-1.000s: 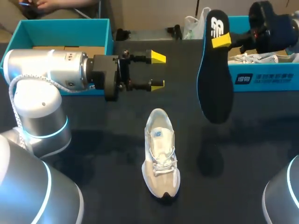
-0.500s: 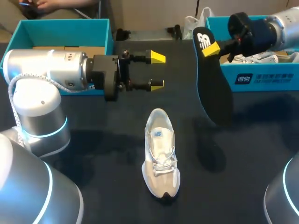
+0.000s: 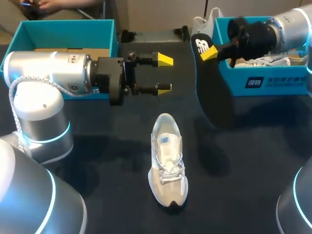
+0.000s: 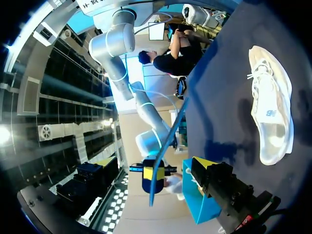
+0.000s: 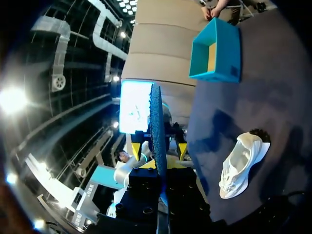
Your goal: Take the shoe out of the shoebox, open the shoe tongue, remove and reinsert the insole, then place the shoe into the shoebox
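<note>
Right gripper is pinching the heel end of the dark insole. It's up in the air at the far right of the table, hanging toe-down just left of the teal shoebox. In the right wrist view the insole runs edge-on straight out from the fingers. The beige sneaker sits upright on the table near the middle, toe pointing toward the near edge, nothing touching it. Left gripper hangs on the far side of the sneaker, fingers spread wide with nothing between them. There's another pale shoe inside the right shoebox, and a second teal box at far left.
</note>
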Tool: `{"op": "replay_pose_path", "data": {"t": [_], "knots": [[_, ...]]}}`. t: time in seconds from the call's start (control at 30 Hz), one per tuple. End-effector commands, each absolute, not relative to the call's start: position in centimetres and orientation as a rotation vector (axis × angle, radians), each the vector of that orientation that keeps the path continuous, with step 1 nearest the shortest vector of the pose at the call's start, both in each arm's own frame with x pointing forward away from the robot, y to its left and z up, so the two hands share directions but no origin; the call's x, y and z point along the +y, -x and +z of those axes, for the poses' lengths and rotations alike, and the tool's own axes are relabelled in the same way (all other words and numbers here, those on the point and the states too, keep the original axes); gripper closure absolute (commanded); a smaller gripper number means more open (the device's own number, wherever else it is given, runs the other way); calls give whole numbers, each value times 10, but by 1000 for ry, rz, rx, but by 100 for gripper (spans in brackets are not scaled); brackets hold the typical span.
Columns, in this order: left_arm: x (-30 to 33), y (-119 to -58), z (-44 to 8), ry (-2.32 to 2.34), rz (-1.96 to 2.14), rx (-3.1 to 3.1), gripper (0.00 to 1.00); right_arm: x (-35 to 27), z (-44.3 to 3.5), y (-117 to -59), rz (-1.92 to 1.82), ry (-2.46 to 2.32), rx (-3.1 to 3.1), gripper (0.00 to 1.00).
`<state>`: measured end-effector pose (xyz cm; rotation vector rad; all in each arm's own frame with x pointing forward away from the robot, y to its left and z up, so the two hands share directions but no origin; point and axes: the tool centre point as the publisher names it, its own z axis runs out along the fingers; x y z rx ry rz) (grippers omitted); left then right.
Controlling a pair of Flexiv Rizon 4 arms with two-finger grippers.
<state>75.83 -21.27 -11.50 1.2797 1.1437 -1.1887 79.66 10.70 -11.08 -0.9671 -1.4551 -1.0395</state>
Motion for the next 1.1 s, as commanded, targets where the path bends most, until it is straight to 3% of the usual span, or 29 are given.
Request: {"op": "replay_pose_path", "data": {"t": [0.03, 1.1], "knots": [[-214, -758, -116, -1277, -1187, 1143, 0, 112, -112, -789, -1103, 1033, -1432, 100], [-214, -758, -116, -1277, -1187, 1143, 0, 138, -96, -813, -985, 1204, -1255, 100]]}}
